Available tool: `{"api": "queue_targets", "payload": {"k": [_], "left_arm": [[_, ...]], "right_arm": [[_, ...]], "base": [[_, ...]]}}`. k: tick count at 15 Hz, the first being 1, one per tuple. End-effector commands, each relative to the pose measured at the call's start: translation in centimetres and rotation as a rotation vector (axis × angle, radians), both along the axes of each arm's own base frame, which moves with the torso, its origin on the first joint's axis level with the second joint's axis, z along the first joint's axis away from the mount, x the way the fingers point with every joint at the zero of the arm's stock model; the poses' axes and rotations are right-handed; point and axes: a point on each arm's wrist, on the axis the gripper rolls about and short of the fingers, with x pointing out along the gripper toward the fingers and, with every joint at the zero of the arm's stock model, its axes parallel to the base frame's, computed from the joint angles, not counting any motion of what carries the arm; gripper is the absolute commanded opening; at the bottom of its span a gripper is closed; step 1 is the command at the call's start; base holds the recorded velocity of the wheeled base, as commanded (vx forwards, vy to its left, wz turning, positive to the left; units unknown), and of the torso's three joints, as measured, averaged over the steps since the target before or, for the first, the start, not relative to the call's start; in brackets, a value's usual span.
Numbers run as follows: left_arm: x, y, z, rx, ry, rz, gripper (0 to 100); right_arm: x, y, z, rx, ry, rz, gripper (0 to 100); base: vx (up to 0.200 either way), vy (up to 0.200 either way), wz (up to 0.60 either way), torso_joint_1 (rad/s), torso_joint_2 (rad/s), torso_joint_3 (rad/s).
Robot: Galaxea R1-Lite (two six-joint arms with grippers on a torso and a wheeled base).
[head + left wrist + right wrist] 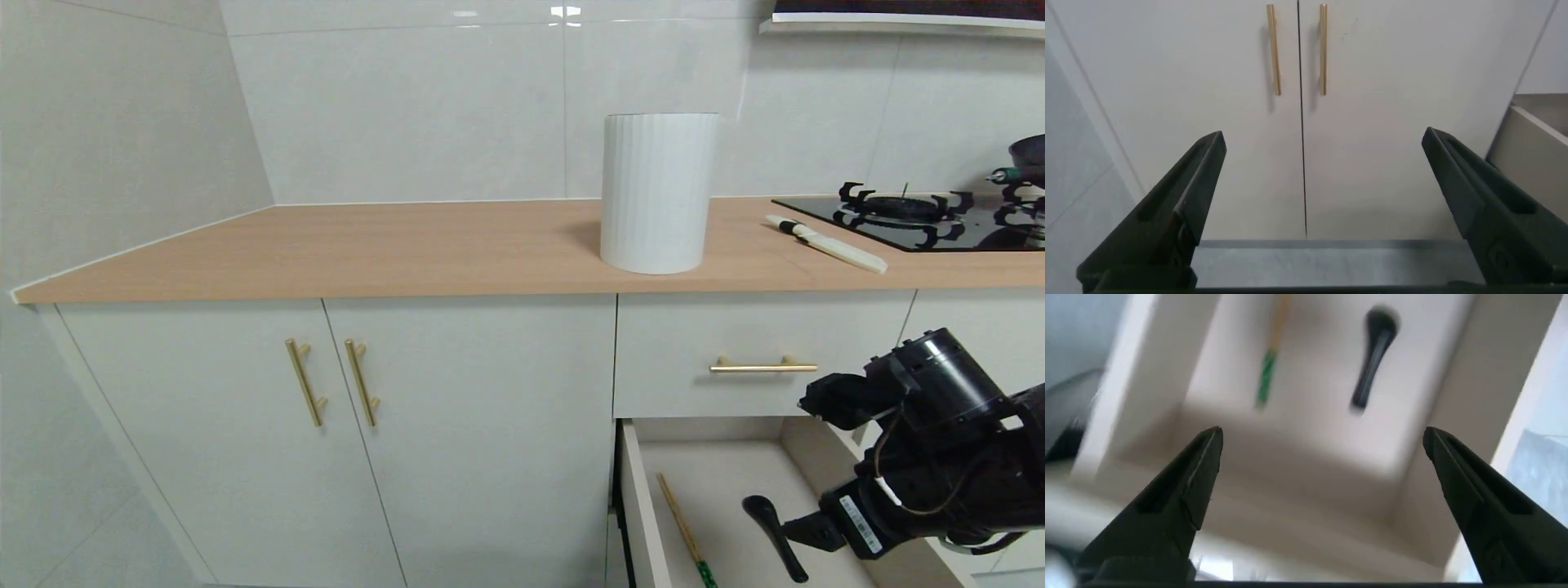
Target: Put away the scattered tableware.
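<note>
A white knife [826, 243] lies on the wooden counter [408, 245] beside the stove. Below it a drawer [639, 498] stands pulled out. In the drawer lie a black spoon [771, 531] and chopsticks with green ends [682, 527]. My right arm [922, 457] hangs over the drawer's right side. In the right wrist view my right gripper [1320, 437] is open and holds nothing, above the spoon [1372, 355] and the chopsticks [1270, 359]. My left gripper [1323, 137] is open and empty, low in front of the cabinet doors [1303, 122].
A tall white ribbed container [658, 192] stands on the counter left of the knife. A black gas stove [906, 214] sits at the far right. A shut drawer with a gold handle [763, 367] is above the open one. Tiled walls close the back and left.
</note>
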Motion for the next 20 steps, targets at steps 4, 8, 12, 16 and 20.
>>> {"api": "queue_targets", "payload": {"k": [4,8,12,16,20], "left_arm": [[0.0,0.0,0.0,-0.001,0.0,0.002,100],[0.0,0.0,0.0,0.001,0.0,0.001,100],[0.0,0.0,0.0,0.001,0.0,0.001,100],[0.0,0.0,0.0,0.001,0.0,0.001,100],[0.0,0.0,0.0,0.001,0.0,0.002,100]], "right_arm": [[-2.0,0.2,0.8,-0.04,0.018,0.099,100],[-2.0,1.7,-1.8,-0.107,0.159,0.183,100],[-1.0,3.4,-6.3,-0.197,0.335,0.224,100],[-1.4,4.0,-6.8,-0.203,0.358,0.255,100],[-1.2,4.5,-7.6,-0.216,0.385,0.262,100]], "base": [[-0.15,0.0,0.0,-0.001,0.0,0.003],[0.0,0.0,0.0,0.0,0.0,0.0],[0.0,0.0,0.0,0.0,0.0,0.0],[0.0,0.0,0.0,0.0,0.0,0.0],[0.0,0.0,0.0,0.0,0.0,0.0]]}}
